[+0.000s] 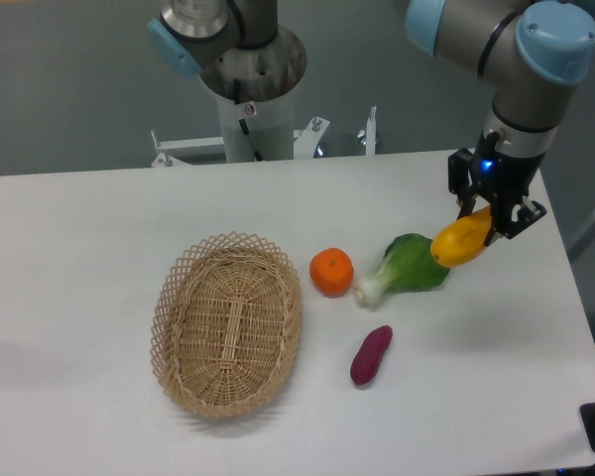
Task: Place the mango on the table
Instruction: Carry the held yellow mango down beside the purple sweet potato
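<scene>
The mango (460,242) is a yellow oval fruit with an orange end, held tilted above the right part of the white table (99,228). My gripper (490,213) is shut on its upper orange end, with dark fingers on either side. The fruit's lower yellow end hangs just over the leafy end of a green vegetable, and I cannot tell whether it touches the tabletop.
A bok choy (407,268) lies under and left of the mango. A round orange (331,272) sits beside it, a purple sweet potato (371,355) lies nearer the front, and an oval wicker basket (228,322) stands at centre left. The table's right edge is close to the gripper.
</scene>
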Robot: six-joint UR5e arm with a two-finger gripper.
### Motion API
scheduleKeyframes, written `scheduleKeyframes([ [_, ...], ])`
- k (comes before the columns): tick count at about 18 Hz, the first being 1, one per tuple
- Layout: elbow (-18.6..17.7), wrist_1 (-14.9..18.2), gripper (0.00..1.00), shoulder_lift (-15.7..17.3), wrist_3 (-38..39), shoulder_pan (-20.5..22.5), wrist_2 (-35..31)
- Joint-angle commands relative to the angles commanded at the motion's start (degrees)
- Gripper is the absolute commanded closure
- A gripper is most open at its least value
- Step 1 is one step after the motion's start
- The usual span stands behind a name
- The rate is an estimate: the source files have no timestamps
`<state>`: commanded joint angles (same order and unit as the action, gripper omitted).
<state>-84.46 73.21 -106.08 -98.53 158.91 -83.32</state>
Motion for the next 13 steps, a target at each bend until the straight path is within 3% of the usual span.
scheduleKeyframes([
  [7, -0.1, -0.3, 0.58, -0.7, 1.1, -0.4, 0.0],
  [13, -0.7, -7.7, 0.58, -3.9, 6.6, -2.4, -0.1],
])
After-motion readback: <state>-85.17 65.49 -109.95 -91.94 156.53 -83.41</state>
